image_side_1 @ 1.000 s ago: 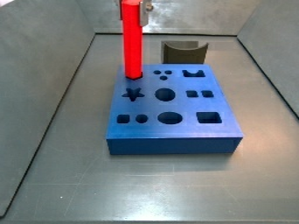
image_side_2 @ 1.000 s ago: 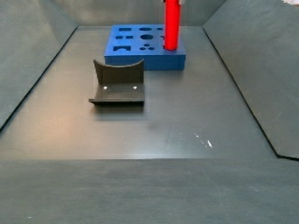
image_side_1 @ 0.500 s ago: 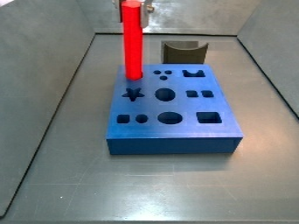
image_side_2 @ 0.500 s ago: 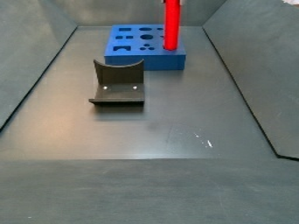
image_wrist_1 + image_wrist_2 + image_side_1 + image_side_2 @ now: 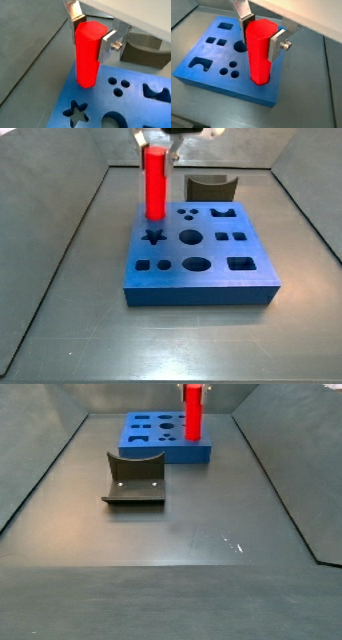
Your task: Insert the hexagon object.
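gripper [image 5: 92,31]: flat silver metal fingers, shining bare, closing on the rod
rod [image 5: 260,50]: bright red, looking like smooth glossy plastic
block [image 5: 211,60]: beneath the gripper, blue, looking matt
curved piece [image 5: 134,479]: away from the gripper, dark grey, dull
floor [image 5: 187,534]: grey, faintly reflecting

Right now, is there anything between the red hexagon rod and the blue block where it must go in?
Nothing visible is in the way. The tool holds the hexagon object upright at the blue block, with its lower end at the hole. The dark grey curved piece lies apart on the floor.
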### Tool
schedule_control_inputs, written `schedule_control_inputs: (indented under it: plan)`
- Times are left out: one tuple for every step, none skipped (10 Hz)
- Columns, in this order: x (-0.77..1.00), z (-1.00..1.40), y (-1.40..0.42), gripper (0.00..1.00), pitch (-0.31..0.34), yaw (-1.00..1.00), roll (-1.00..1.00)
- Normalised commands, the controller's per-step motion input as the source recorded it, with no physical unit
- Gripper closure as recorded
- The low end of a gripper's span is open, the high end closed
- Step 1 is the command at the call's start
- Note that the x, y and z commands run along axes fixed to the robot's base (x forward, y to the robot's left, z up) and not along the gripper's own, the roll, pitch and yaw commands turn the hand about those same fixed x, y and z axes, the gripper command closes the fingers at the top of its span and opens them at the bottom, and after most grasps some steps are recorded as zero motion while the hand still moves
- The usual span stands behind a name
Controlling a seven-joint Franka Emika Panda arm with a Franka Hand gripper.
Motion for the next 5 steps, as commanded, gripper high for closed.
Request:
schedule_control_inputs:
  plan:
    - [0.01, -0.45, -0.01, 1.00, -0.056, -0.17, 0.00]
    - [0.05, -0.41, 0.00, 1.00, -0.063, -0.13, 0.00]
    - [0.00, -0.33, 0.00, 1.00, -0.053, -0.19, -0.06]
    - [0.00, -0.01, 0.00, 1.00, -0.047, -0.01, 0.00]
    - [0.00, 0.00, 0.00, 1.00, 0.000, 0.00, 0.00]
